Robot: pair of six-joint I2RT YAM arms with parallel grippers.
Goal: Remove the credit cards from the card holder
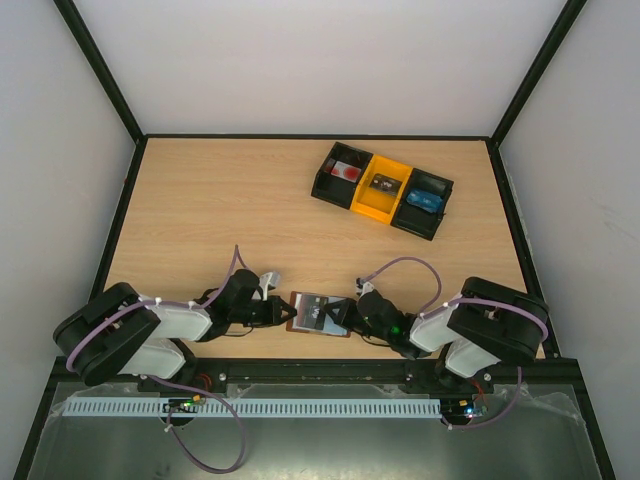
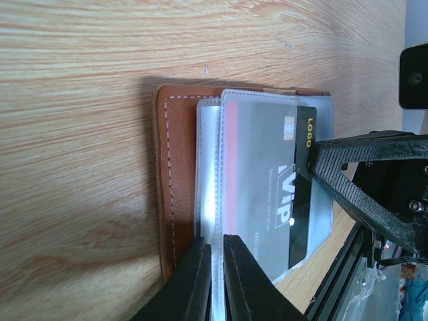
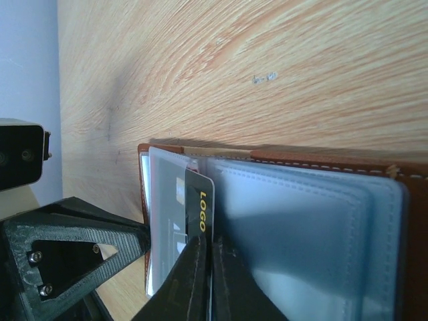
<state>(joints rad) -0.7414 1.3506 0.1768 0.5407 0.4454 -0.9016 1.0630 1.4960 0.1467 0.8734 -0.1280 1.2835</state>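
Observation:
The brown card holder (image 1: 320, 315) lies open on the table between my two grippers. In the left wrist view its brown cover (image 2: 175, 167) carries clear sleeves, and one sleeve holds a grey "VIP" credit card (image 2: 261, 174). A black "LOGO" credit card (image 2: 304, 200) sticks partway out of a sleeve. My left gripper (image 2: 215, 244) is shut on the edge of a clear sleeve, at the holder's left side in the top view (image 1: 285, 312). My right gripper (image 3: 208, 242) is shut on the black card (image 3: 200, 200), at the holder's right side in the top view (image 1: 352, 312).
A black-and-yellow tray of bins (image 1: 380, 188) with small items stands at the back right of the table. Black frame rails run along the table's edges. The table's near edge (image 2: 334, 247) lies just beyond the holder.

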